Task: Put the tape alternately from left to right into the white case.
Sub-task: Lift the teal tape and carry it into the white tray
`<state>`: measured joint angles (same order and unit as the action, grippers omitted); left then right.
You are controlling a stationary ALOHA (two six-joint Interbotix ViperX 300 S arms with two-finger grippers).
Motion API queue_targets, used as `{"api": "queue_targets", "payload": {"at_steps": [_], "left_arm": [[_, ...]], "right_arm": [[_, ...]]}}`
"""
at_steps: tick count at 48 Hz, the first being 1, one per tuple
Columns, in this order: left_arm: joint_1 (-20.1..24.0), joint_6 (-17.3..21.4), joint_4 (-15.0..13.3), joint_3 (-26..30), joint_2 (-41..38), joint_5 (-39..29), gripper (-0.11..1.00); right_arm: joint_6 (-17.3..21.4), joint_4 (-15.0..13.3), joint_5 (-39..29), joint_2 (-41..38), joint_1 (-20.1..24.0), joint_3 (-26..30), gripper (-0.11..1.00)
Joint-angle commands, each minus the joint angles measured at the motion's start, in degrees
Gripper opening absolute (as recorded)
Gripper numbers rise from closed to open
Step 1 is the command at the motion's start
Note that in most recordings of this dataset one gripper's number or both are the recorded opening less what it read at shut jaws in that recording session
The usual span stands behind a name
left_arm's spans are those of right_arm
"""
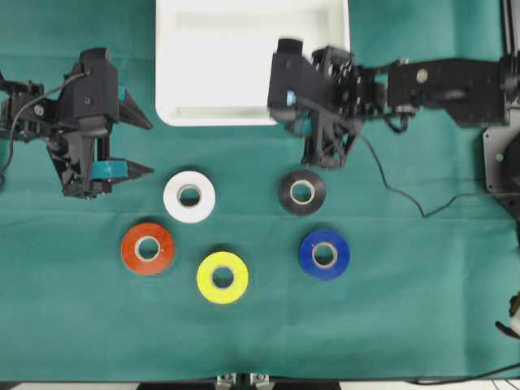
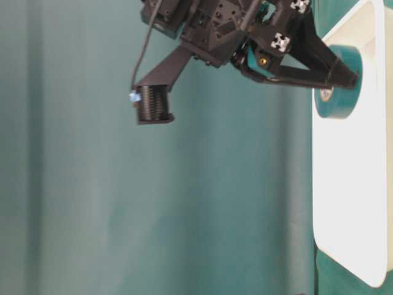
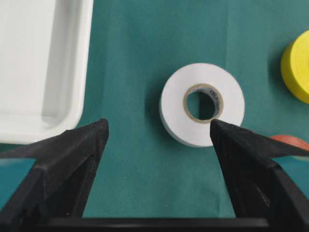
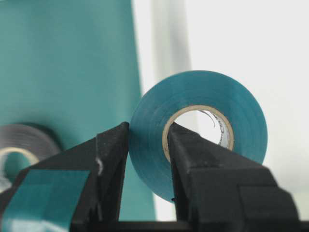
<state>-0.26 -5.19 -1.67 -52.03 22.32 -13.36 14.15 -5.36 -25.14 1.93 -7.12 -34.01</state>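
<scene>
My right gripper (image 4: 147, 128) is shut on the teal tape (image 4: 241, 116), one finger through its core and one outside. It holds the roll tilted in the air at the edge of the white case (image 2: 350, 203), near the case's front right corner (image 1: 244, 73). My left gripper (image 3: 159, 128) stands open above the cloth, with nothing between its fingers. The white tape (image 3: 174, 104) lies flat just ahead of its right finger. In the overhead view, white (image 1: 189, 197), red (image 1: 148, 248), yellow (image 1: 222, 277), black (image 1: 302, 192) and blue (image 1: 324, 253) rolls lie flat on the green cloth.
The case's rim (image 3: 82, 72) lies to the front right of my left gripper (image 1: 146, 146). The right arm (image 1: 439, 85) reaches in from the right, and a cable (image 1: 390, 191) trails over the cloth beside the black roll.
</scene>
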Motion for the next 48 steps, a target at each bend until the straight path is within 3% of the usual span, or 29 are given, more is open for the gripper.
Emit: {"api": "queue_targets", "payload": {"at_steps": [1, 15, 48], "left_arm": [[-0.2, 0.0, 0.1, 0.7, 0.4, 0.5, 0.81], [-0.2, 0.0, 0.1, 0.4, 0.4, 0.5, 0.81], [-0.2, 0.0, 0.0, 0.7, 0.4, 0.5, 0.81]], "right_arm": [[0.1, -0.6, 1.0, 1.6, -2.1, 0.0, 0.25], [0.1, -1.1, 6.2, 0.8, -7.1, -2.5, 0.25], [0.1, -1.1, 9.0, -1.6, -7.5, -4.2, 0.25]]}}
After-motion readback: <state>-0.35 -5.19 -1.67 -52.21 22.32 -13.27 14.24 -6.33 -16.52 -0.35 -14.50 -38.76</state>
